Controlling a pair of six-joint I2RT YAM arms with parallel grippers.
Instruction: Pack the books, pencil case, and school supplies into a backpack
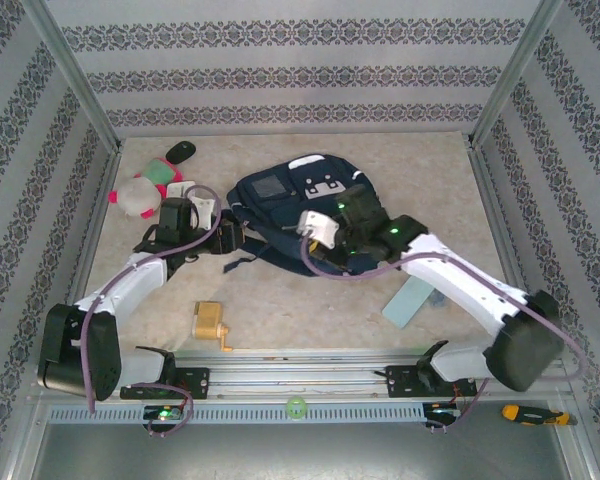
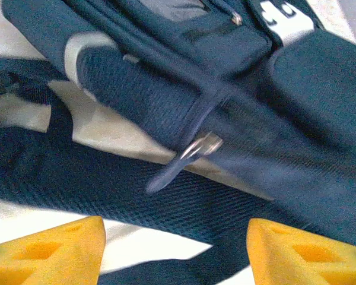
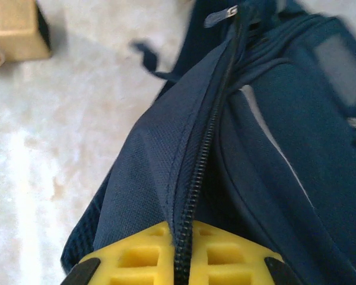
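Open room: bare counter (image 1: 310, 310) lies on the near side of both sets of fingers, between the pencil sharpener and the pencil case.
Left fingers (image 2: 53, 249): spread wide, holding nothing; a dark mesh strap (image 2: 107, 184) crosses just beyond the tips.
Right fingers (image 3: 133, 255): pressed together on the backpack's zip seam, with the zipper teeth (image 3: 196, 178) running out from between them.
Backpack (image 1: 300, 205): dark navy with white patches, lying flat just beyond both sets of fingers; the zip stretch in the right wrist view looks closed.
Pencil sharpener (image 1: 212, 323): yellow-orange with a side crank, alone, nearer than the left fingers.
Pencil case (image 1: 410, 300): pale blue, nearer than the right fingers, partly under that arm.
Crowding: a pink-and-white plush toy (image 1: 135, 195) and a white square clock (image 1: 202, 195) sit left of the left fingers.
Off the counter: a screwdriver (image 1: 525, 412) lies by the right base.
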